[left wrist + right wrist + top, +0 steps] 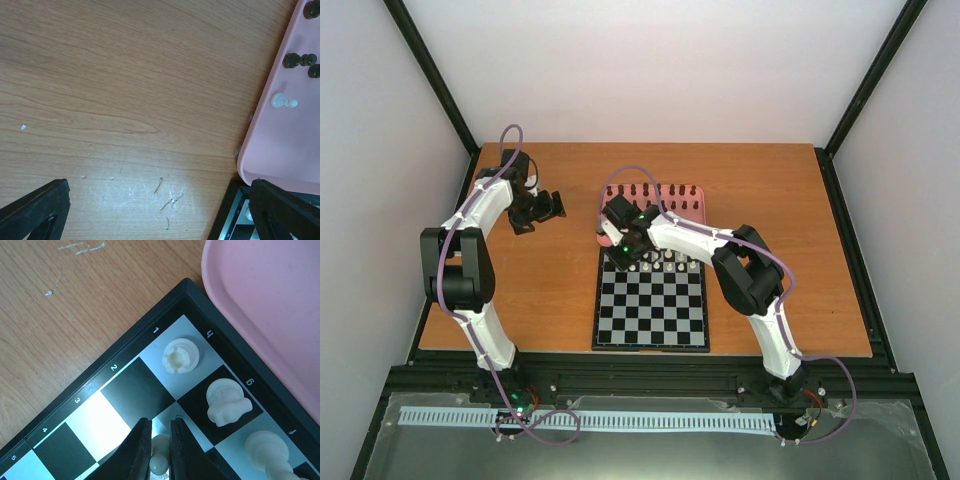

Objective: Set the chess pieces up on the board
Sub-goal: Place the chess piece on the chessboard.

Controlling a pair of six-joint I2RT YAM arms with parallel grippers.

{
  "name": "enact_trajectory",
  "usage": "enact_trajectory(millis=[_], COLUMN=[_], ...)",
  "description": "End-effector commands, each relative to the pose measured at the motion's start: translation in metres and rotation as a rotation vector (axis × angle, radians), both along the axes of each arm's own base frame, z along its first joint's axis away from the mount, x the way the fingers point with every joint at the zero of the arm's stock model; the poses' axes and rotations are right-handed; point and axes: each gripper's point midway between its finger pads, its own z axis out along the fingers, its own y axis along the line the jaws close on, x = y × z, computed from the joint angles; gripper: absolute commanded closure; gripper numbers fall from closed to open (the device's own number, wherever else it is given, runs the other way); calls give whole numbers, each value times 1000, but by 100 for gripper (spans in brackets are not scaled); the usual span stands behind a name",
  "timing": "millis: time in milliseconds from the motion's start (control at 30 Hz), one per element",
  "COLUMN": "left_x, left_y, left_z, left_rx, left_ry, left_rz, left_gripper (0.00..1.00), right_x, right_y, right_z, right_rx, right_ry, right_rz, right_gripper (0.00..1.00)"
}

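The board [652, 318] lies mid-table, with cream-white pieces along its far rows. My right gripper [621, 250] hangs over its far left corner. In the right wrist view the gripper [161, 424] is shut on a white pawn [160, 461] over a pale square of the board [135, 387]. I cannot tell if the pawn touches the square. A white rook [181, 355], a knight [227, 402] and a bishop [267, 450] stand on the edge row beside it. My left gripper [546, 206] is open and empty above bare wood [159, 185], left of the tray.
The pink tray [692, 212] lies just behind the board and holds two rows of dark pieces [655, 189]. The left wrist view shows the tray [280, 145] with dark pieces [299, 60] and a white pawn [283, 101]. The board's corner [227, 220] lies below it.
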Motion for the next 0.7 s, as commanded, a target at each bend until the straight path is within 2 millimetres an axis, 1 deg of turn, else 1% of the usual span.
enact_trajectory(millis=[0,133,233,333,500,667], left_x=[2,1,1,2,1,1], left_y=[-1,-1,-1,-1,-1,-1], left_z=[6,6,6,6,7,7], left_rx=[2,2,1,2,2,0], left_ry=[-24,-23,-24,-25,-24,-25], left_rz=[2,2,2,1,2,1], left_gripper=[0,0,0,0,0,0], right_x=[1,1,0,0,2,-2], right_y=[2,2,2,2,-1,-6], right_z=[-1,-1,-1,3,19,37], right_rx=[-5,-7,-4,0,10,14], right_ry=[-2,1,1,-5,-38,-51], right_rz=[8,9,11,13,13,13], right_gripper=[87,86,83,83,81,80])
